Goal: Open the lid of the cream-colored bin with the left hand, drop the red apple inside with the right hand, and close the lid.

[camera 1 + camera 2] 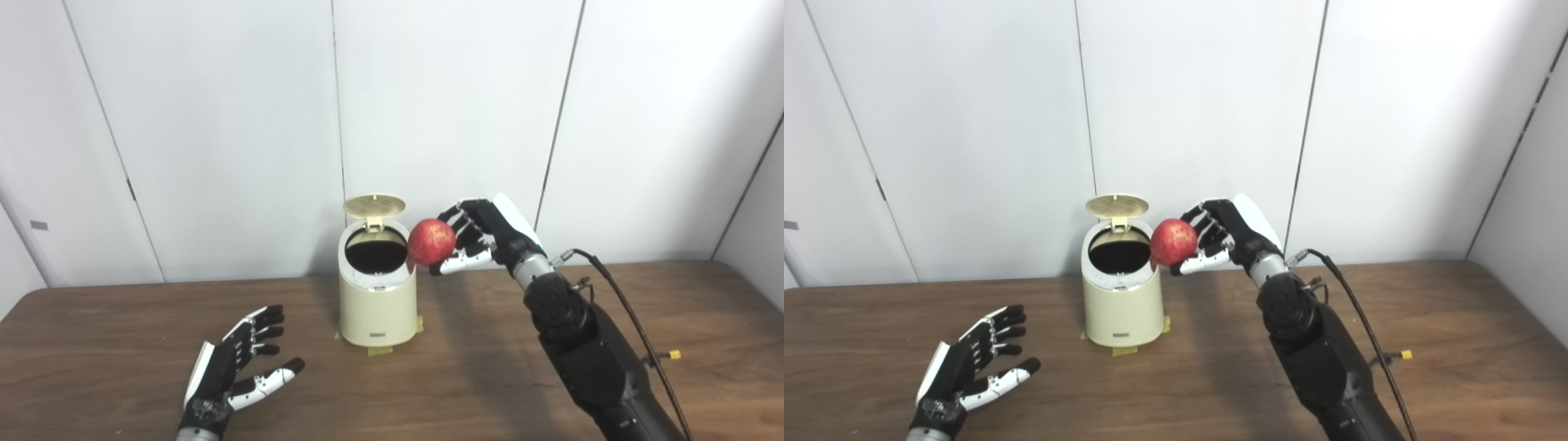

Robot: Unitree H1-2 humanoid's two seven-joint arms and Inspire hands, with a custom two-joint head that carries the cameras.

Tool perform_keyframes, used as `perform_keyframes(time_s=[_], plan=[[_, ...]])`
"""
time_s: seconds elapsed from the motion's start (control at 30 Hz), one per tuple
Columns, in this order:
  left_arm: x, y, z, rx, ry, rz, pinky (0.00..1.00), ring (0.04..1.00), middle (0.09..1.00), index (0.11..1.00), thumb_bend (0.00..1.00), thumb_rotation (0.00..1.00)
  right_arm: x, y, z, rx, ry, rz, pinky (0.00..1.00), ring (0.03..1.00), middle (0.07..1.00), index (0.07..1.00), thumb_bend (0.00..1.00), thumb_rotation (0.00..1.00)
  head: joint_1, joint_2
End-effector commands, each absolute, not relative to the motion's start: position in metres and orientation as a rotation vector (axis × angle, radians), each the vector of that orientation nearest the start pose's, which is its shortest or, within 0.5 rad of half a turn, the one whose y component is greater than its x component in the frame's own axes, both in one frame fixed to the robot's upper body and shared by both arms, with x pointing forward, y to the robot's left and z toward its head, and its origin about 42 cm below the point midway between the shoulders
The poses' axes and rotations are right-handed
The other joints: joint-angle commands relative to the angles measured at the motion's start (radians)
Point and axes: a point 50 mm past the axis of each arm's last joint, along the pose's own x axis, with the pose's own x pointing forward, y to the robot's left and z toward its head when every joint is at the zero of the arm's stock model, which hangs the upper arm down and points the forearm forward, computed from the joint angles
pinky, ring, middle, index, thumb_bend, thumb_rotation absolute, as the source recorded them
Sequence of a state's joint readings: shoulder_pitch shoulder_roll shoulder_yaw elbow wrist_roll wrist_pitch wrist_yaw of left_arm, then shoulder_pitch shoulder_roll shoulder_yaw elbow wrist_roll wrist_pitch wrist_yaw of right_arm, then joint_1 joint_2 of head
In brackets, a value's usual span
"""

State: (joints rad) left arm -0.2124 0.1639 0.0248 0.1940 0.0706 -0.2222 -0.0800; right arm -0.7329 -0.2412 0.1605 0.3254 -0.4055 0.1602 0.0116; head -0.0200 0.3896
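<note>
The cream-colored bin [376, 306] stands upright in the middle of the wooden table, its round lid [374, 205] tipped up and open at the back, showing a dark inside. My right hand [481, 236] is shut on the red apple [431, 242] and holds it in the air at the bin's upper right rim, just beside the opening. My left hand [236, 364] is open and empty, palm facing right, low over the table to the front left of the bin, well apart from it.
The brown table [122, 343] runs across the whole view, with a white panel wall behind it. Yellow tape tabs [380, 350] hold the bin's base to the table. A black cable [637, 331] with a yellow plug [674, 354] hangs off my right arm.
</note>
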Motion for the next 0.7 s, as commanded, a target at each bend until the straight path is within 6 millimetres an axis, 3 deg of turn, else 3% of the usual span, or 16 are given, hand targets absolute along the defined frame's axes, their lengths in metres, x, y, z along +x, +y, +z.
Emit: perform_keyframes(time_s=[0.0, 0.1, 0.33, 0.53, 0.67], plan=[[0.348, 0.247, 0.124, 0.230, -0.239, -0.098, 0.68, 0.782, 0.818, 0.835, 0.74, 0.16, 0.497, -0.194, 0.321, -0.727, -0.372, 0.059, 0.43, 0.430, 0.430, 0.537, 0.52, 0.00, 0.002, -0.001], [0.348, 0.246, 0.124, 0.229, -0.237, -0.100, 0.68, 0.781, 0.818, 0.834, 0.74, 0.16, 0.497, -0.189, 0.328, -0.736, -0.402, 0.079, 0.50, 0.448, 0.431, 0.537, 0.52, 0.00, 0.004, 0.000], [0.348, 0.243, 0.125, 0.229, -0.241, -0.103, 0.68, 0.782, 0.820, 0.836, 0.74, 0.17, 0.499, -0.174, 0.336, -0.743, -0.446, 0.115, 0.37, 0.404, 0.433, 0.535, 0.52, 0.00, 0.011, 0.003], [0.346, 0.240, 0.127, 0.215, -0.238, -0.105, 0.69, 0.787, 0.822, 0.839, 0.73, 0.16, 0.501, -0.162, 0.335, -0.720, -0.437, 0.140, 0.50, 0.437, 0.436, 0.534, 0.52, 0.00, 0.020, 0.006], [0.347, 0.239, 0.127, 0.218, -0.244, -0.104, 0.68, 0.790, 0.824, 0.840, 0.74, 0.16, 0.503, -0.155, 0.330, -0.741, -0.419, 0.152, 0.66, 0.495, 0.441, 0.532, 0.52, 0.00, 0.026, 0.008]])
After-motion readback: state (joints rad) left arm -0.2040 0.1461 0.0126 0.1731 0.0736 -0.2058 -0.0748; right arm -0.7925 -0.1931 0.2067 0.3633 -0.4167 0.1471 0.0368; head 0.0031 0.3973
